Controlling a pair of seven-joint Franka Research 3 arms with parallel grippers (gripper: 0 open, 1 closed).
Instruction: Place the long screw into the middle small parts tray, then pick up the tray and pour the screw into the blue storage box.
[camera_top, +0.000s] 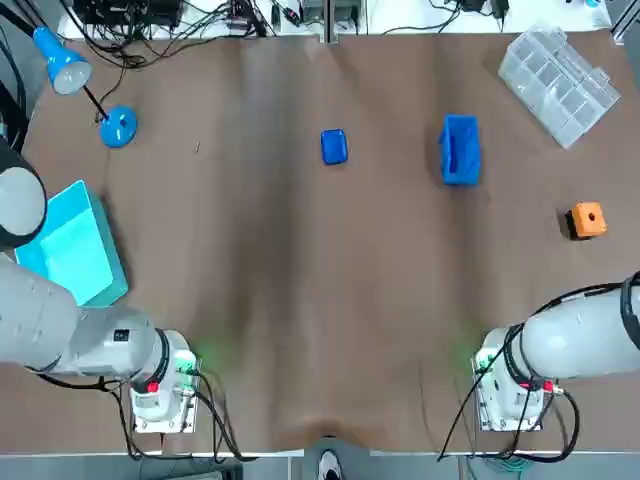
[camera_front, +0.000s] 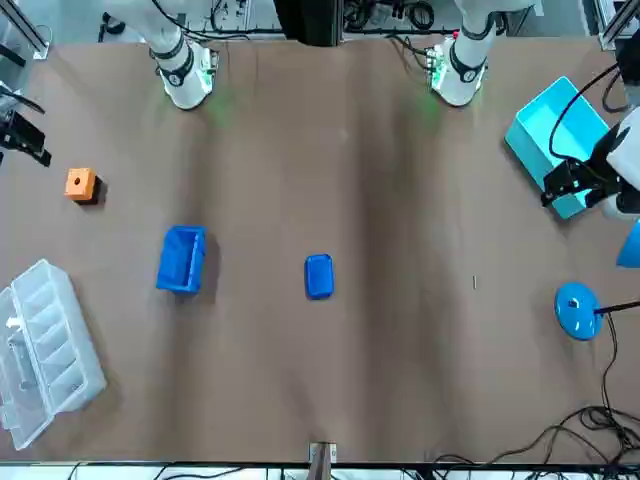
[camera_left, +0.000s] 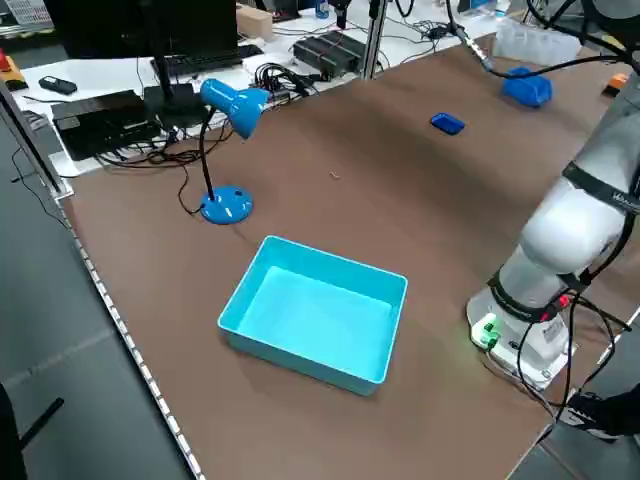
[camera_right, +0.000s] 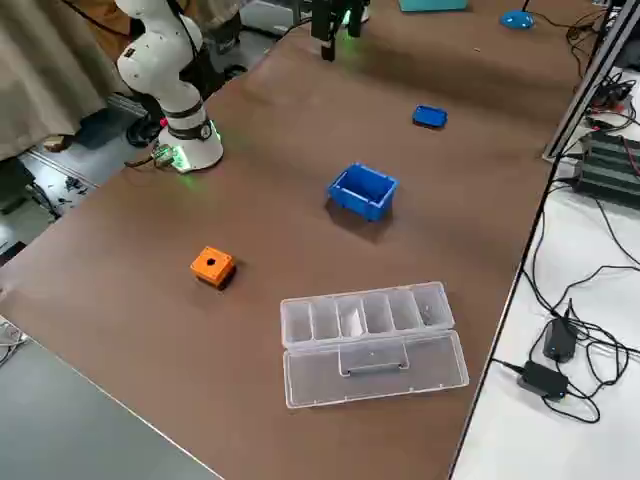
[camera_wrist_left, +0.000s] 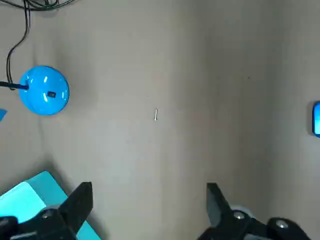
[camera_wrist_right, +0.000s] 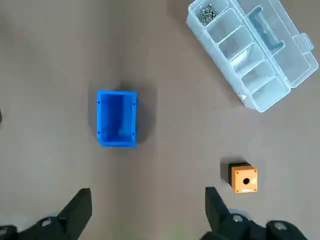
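Two grippers hang raised over the worktop (camera_top: 300, 300), and both have their fingers spread wide with nothing between them. The left gripper (camera_wrist_left: 150, 192) is up over the left edge, above a corner of the turquoise box (camera_top: 75, 250), which lies open and a little in from that edge near the left arm's base. The right gripper (camera_wrist_right: 147, 195) is up over the right side of the worktop.

The screw (camera_top: 197, 147) lies bare on the left half of the worktop, toward the far edge, between the round base of a blue desk lamp (camera_top: 118, 127) and the small blue tray (camera_top: 334, 146), nearer the lamp and touching neither. The tray sits at the middle of the worktop's width, also toward the far edge, well apart from both grippers.

Off to the right of the tray stands a deeper blue bin (camera_top: 460, 150), open side up. A clear organiser case (camera_top: 558, 85) lies open at the far right corner, with small metal parts in one end compartment. An orange block (camera_top: 588, 220) with a dark round spot on top sits near the right edge.

Any writing on these things is too small to read.
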